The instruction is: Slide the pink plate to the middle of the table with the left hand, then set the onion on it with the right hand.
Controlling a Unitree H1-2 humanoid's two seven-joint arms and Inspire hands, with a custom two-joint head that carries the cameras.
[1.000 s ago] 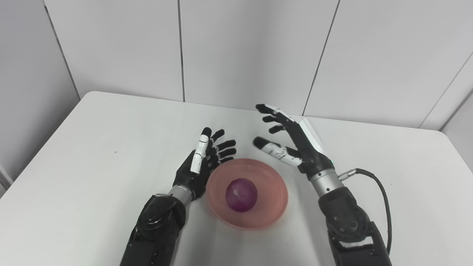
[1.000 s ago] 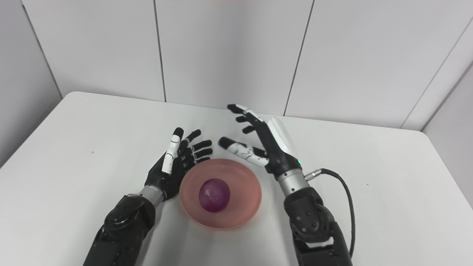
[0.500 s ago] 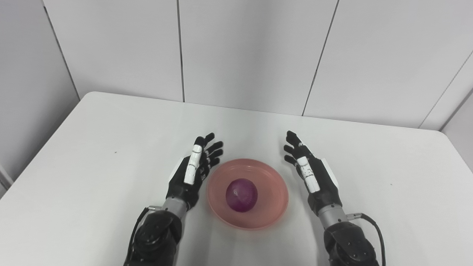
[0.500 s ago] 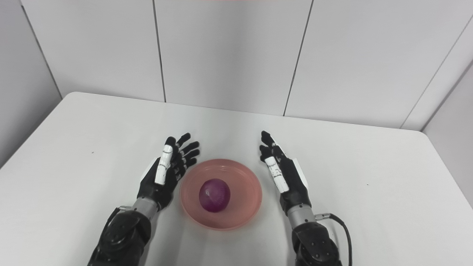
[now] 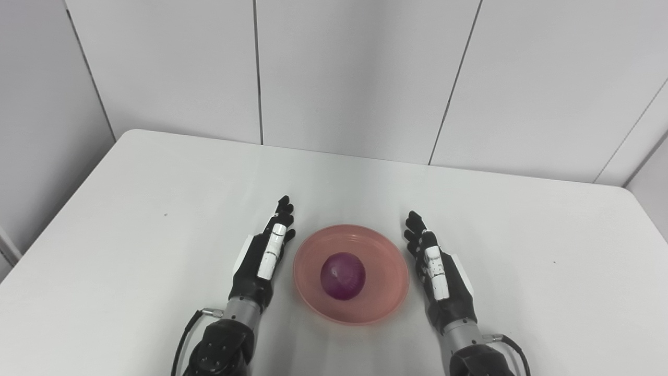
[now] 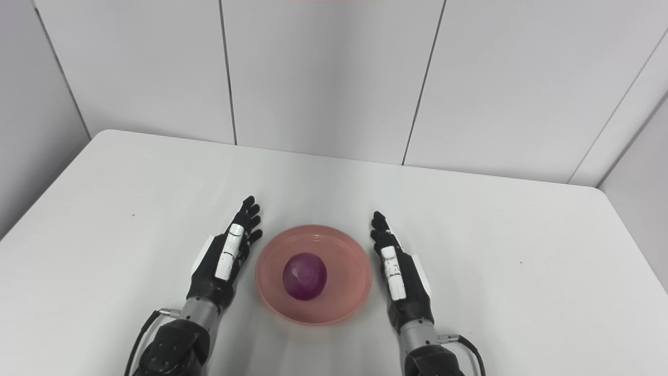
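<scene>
Left eye view is showing the pink plate (image 5: 350,274) sitting near the middle of the white counter (image 5: 156,198), with the purple onion (image 5: 342,275) lying in its centre, well inside the rim. The left hand (image 5: 261,261) is resting just beside the plate's left edge, apart from it, with its fingers (image 5: 282,214) stretched forward, loosely together, and holding nothing. The right hand (image 5: 441,277) is mirroring it just beside the plate's right edge, fingers (image 5: 415,227) likewise extended, empty, and not touching the rim. Both palms are facing inward toward the plate, so the onion is lying between the two hands, about equally near to each, to the right of the left hand and to the left of the right one. The onion is looking nearly round, so no long axis is telling here. Judging from how things are lying, both parts of the task are looking done: plate centred, onion on it. What is remaining is probably only drawing both arms clear without brushing the rim.
</scene>
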